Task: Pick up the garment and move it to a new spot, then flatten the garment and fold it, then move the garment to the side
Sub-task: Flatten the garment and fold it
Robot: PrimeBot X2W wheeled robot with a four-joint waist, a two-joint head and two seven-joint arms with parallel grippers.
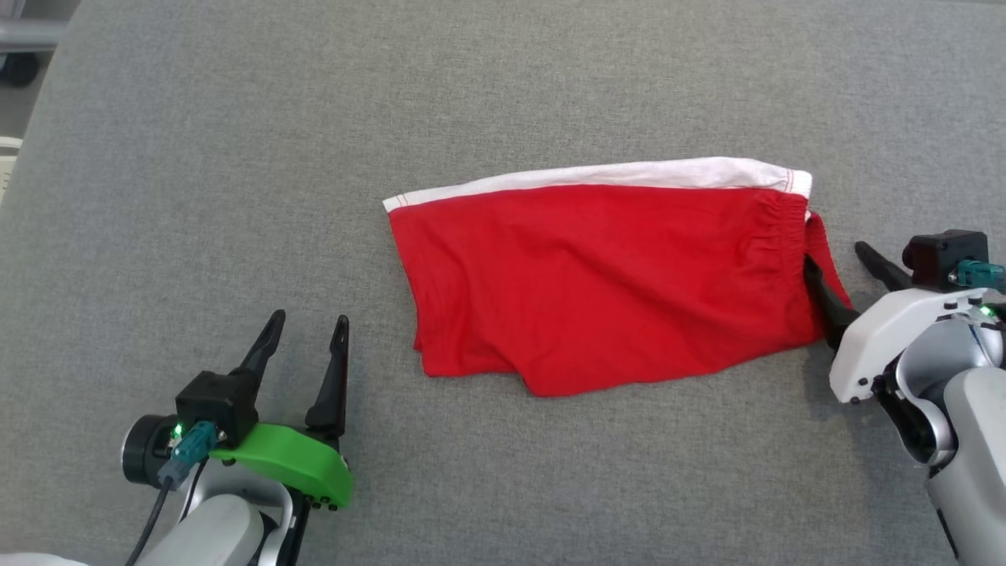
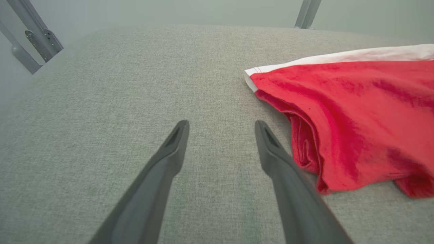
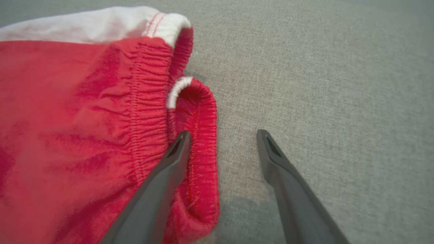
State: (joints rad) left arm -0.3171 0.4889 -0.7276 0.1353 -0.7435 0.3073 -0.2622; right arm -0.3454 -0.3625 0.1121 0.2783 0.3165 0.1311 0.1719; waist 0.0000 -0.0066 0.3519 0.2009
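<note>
Right, closest in, the left tool (image 1: 309, 317) hovers a little above the grey desk (image 1: 157, 157), fingers spread wide with nothing between them. The garment (image 1: 597, 275) lies off to its right, near but not touching. Those are red shorts with a white side stripe (image 1: 629, 174), laid fairly flat in the middle of the desk. Their long axis runs straight across from the robot's left to its right: leg hems toward the left tool, elastic waistband (image 3: 149, 101) toward the right. And the right tool (image 1: 833, 253) is the one that counts here, right on that waistband end with its jaws apart. One finger (image 3: 162, 183) lies against the gathered elastic, and a strip of it sits between the two fingers, unclamped. That would fit a tool about to nip the waistband or one that's opened off it; can't call which. Farthest away, the white stripe runs along the far edge.
</note>
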